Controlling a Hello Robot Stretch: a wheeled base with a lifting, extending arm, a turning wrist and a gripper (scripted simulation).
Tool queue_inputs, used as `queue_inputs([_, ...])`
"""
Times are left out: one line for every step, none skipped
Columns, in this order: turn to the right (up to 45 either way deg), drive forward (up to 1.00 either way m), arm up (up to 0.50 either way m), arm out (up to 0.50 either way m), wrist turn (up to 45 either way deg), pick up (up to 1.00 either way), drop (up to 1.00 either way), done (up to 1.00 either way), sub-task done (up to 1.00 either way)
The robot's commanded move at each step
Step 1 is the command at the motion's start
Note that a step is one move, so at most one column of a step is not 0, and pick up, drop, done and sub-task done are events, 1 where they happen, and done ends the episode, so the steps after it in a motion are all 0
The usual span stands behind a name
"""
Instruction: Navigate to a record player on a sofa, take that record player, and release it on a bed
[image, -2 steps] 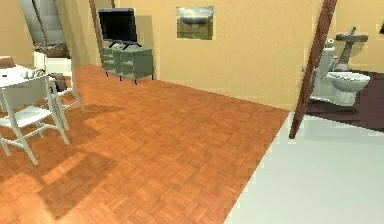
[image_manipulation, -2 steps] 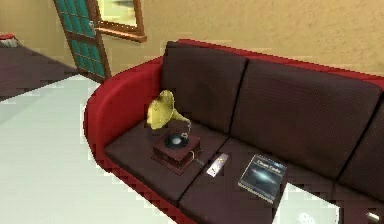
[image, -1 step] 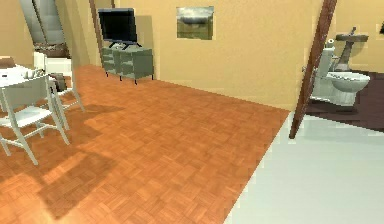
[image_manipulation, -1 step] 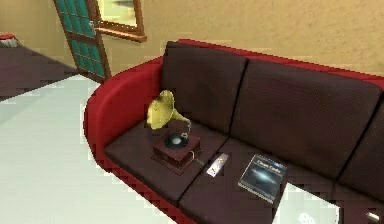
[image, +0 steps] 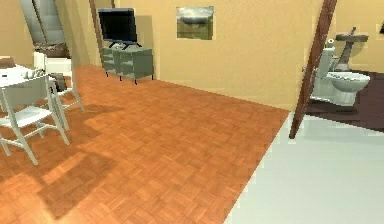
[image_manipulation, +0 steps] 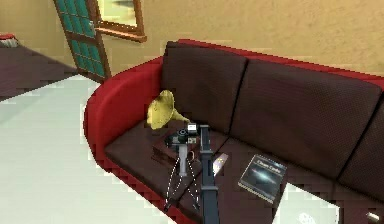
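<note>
A record player with a golden horn (image_manipulation: 161, 110) stands on the dark seat cushion of a red sofa (image_manipulation: 112, 110), near its left armrest in the arm side view. The dark arm bar (image_manipulation: 210, 185) rises from the bottom edge to just right of the record player. The gripper (image_manipulation: 180, 185) sits at its end, its thin fingers over the seat cushion beside the record player's base. I cannot tell whether it holds anything.
A dark book (image_manipulation: 260, 175) and a white flat item (image_manipulation: 305, 205) lie on the sofa seat further right. In the forward view, white chairs (image: 35, 110) stand left, a TV (image: 118, 25) on a green stand (image: 128, 62) at the back, and a toilet (image: 340, 82) beyond a doorway.
</note>
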Motion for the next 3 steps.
queue_inputs([0.0, 0.00, 0.00, 0.00, 45.0, 0.00, 0.00, 0.00, 0.00])
queue_inputs([0.0, 0.00, 0.00, 0.00, 45.0, 0.00, 0.00, 0.00, 0.00])
queue_inputs([0.0, 0.00, 0.00, 0.00, 45.0, 0.00, 0.00, 0.00, 0.00])
